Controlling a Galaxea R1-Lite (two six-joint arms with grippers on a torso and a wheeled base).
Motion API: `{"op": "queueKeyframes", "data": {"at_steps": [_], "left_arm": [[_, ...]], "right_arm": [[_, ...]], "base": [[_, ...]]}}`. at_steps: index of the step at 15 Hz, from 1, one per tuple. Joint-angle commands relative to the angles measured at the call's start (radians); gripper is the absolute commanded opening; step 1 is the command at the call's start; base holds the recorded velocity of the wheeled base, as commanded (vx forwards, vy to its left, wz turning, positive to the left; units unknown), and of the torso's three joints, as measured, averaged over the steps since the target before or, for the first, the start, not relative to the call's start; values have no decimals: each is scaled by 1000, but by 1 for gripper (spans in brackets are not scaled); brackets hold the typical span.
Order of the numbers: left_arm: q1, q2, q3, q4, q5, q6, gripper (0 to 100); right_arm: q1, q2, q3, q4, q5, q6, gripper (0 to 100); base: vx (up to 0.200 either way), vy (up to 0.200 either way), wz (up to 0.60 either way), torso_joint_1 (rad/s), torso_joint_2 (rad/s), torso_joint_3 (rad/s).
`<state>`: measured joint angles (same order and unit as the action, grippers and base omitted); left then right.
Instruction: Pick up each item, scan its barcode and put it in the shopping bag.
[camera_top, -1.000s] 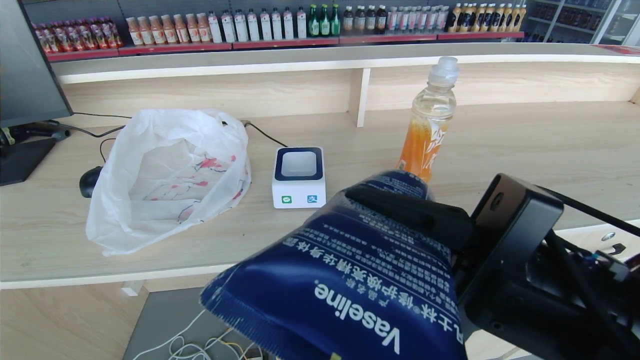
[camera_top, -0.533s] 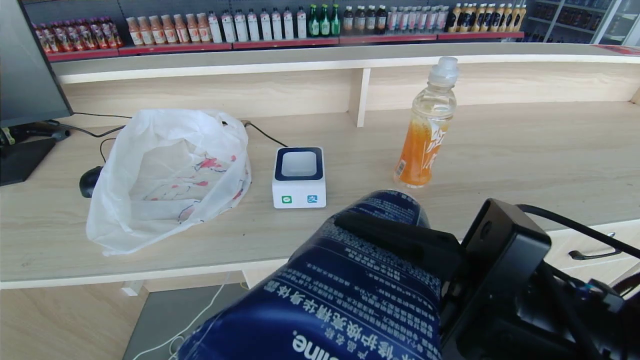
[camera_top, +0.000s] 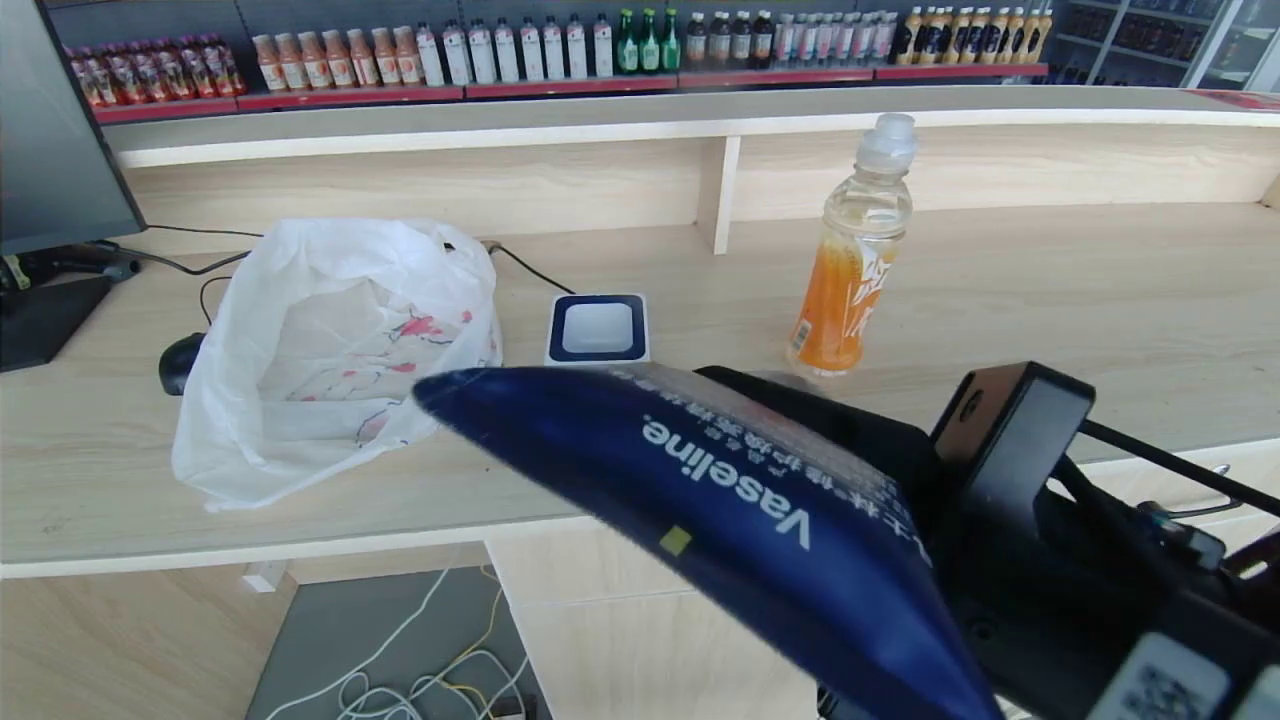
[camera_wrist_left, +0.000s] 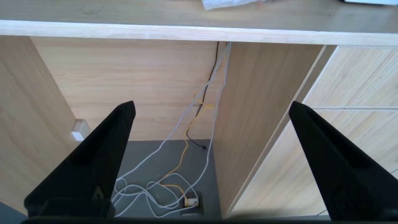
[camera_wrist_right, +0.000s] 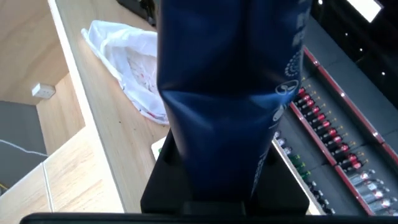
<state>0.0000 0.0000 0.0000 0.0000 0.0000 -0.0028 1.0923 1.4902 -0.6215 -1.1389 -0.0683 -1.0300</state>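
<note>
My right gripper (camera_top: 835, 435) is shut on a dark blue pouch (camera_top: 700, 480) with white print, held in the air before the counter's front edge. The pouch lies tilted, its free end pointing at the white scanner (camera_top: 597, 330) with the dark blue top. In the right wrist view the pouch (camera_wrist_right: 230, 93) rises from between the fingers. The white shopping bag (camera_top: 330, 350) stands with its mouth wide left of the scanner. An orange drink bottle (camera_top: 855, 260) stands upright right of the scanner. My left gripper (camera_wrist_left: 211, 168) hangs open below the counter edge, holding nothing.
A monitor (camera_top: 60, 120) and a black mouse (camera_top: 180, 362) sit at the counter's left end. A wooden divider (camera_top: 718, 190) stands behind the scanner, with shelves of bottles (camera_top: 600, 45) beyond. Loose cables (camera_wrist_left: 168, 180) lie on the floor under the counter.
The right wrist has turned, so the pouch's free end swung up from hanging low to pointing left at the scanner. The bag, scanner and bottle stayed put.
</note>
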Motion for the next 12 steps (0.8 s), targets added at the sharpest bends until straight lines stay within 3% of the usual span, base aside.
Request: {"op": "queueKeyframes", "data": {"at_steps": [1,4,5,6,7,9,12], "left_arm": [[0,0,0,0,0,0,100],[0,0,0,0,0,0,100],[0,0,0,0,0,0,100],[0,0,0,0,0,0,100],[0,0,0,0,0,0,100],[0,0,0,0,0,0,100],[0,0,0,0,0,0,100]], "right_arm": [[-2,107,-64,-61,-21,103,0],[-2,252,-170,-170,-25,269,0],[-2,309,-213,-226,-84,366,0],[-2,311,-215,-229,-88,372,0],[-3,355,-222,-269,-206,570,0],[-22,375,-230,-286,-272,706,0],[-126,380,-222,-291,-275,910,0]], "base": [[0,0,0,0,0,0],[0,0,0,0,0,0],[0,0,0,0,0,0],[0,0,0,0,0,0],[0,0,0,0,0,0],[0,0,0,0,0,0],[0,0,0,0,0,0]]}}
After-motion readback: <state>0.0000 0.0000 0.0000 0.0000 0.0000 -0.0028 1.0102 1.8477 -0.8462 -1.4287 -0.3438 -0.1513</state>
